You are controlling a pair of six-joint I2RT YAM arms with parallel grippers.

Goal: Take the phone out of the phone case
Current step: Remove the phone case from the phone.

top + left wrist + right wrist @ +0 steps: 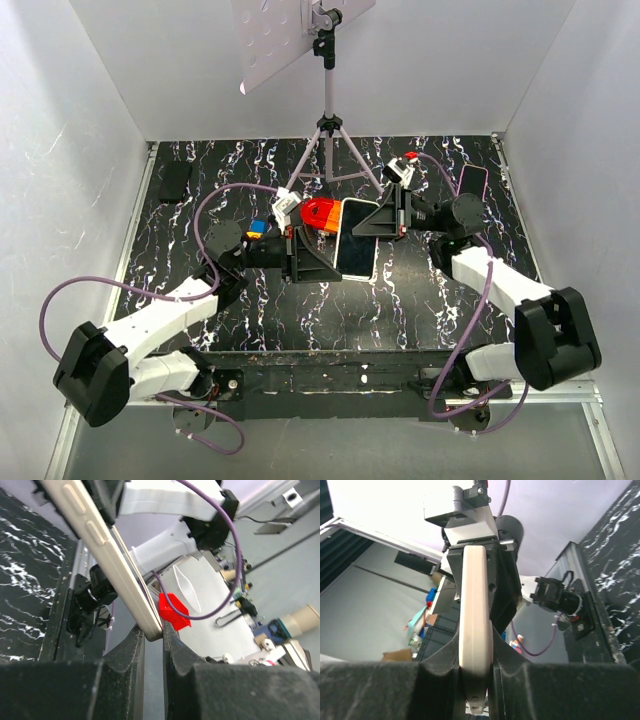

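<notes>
A phone in a cream case (357, 240) hangs in the air over the middle of the table, held between both arms. My left gripper (336, 262) is shut on its lower left corner. In the left wrist view the cream edge with side buttons (100, 540) runs down to the corner pinched between the fingers (131, 645). My right gripper (360, 222) is shut on the upper end. In the right wrist view the cream edge (475, 630) stands upright between the fingers (507, 665). I cannot tell whether the phone has separated from the case.
A red object (322, 212) lies just behind the phone. A small blue and yellow block (258, 228) sits by the left arm. A black slab (175, 181) lies at far left, a pink-edged phone (472, 181) at far right. A tripod (328, 130) stands at the back centre.
</notes>
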